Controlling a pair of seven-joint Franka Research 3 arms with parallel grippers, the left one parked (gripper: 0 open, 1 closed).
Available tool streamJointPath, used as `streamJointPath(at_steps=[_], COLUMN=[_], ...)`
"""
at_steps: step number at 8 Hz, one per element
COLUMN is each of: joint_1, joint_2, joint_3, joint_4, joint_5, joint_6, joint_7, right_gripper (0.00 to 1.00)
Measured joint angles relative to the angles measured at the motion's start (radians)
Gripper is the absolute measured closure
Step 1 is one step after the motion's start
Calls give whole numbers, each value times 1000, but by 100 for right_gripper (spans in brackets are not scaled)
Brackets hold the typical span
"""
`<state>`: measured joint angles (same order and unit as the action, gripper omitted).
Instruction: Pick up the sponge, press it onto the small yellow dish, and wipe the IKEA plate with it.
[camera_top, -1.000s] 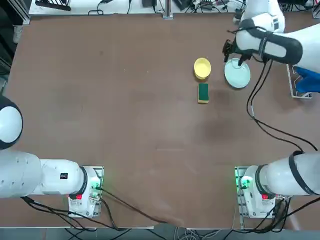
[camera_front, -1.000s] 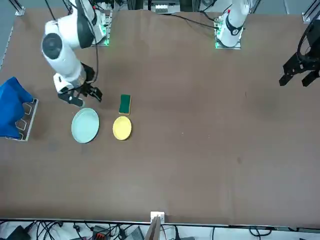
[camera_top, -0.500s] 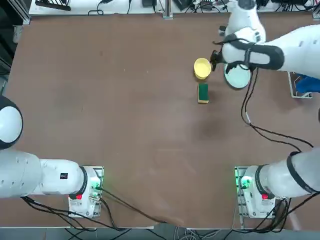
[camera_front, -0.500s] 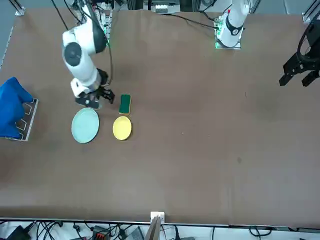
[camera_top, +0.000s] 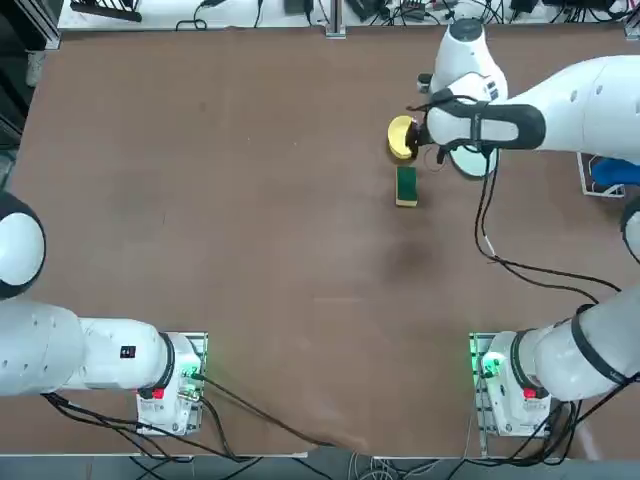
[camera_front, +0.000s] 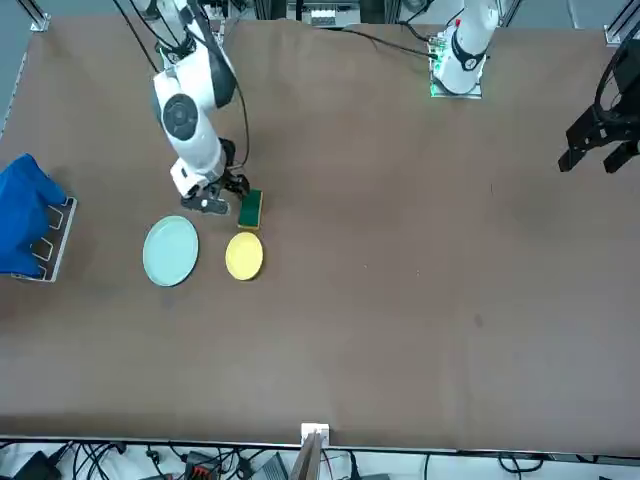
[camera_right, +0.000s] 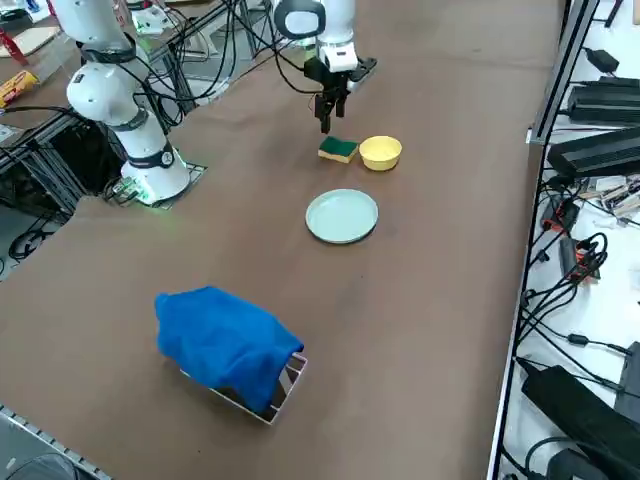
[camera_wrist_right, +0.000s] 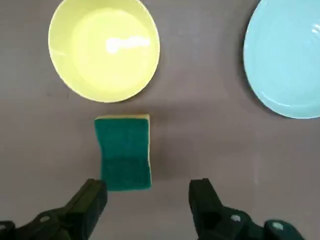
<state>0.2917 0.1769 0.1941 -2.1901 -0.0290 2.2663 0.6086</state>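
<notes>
The sponge (camera_wrist_right: 123, 152), dark green over yellow, lies flat on the brown table beside the small yellow dish (camera_wrist_right: 104, 48). The pale mint IKEA plate (camera_wrist_right: 287, 55) sits on the dish's other side, toward the robot's right. My right gripper (camera_wrist_right: 148, 189) hovers open above the table, one finger just past the sponge's end, nothing between the fingers. Seen from across the table, the gripper (camera_front: 215, 200) hangs close beside the sponge (camera_front: 250, 208), behind the plate (camera_front: 170, 251) and dish (camera_front: 244, 256). From overhead the arm covers part of the dish (camera_top: 402, 138) and most of the plate (camera_top: 470, 162).
A blue cloth (camera_right: 225, 345) is draped over a small rack near the table's right edge. The parked left arm's black gripper (camera_front: 598, 135) hangs far off on the other side.
The right arm has swung from over the plate toward the sponge, now hanging right beside it. The gripper stayed open; sponge, dish and plate have not moved.
</notes>
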Motion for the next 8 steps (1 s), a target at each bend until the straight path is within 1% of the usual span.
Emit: streamJointPath(at_steps=[3,8], joint_1=[1,34], joint_2=[51,125], joint_3=[-1,-1], joint_4=[0,1], joint_5=[0,0], joint_6=[50,136], joint_7=[15,97], right_gripper=[0,0])
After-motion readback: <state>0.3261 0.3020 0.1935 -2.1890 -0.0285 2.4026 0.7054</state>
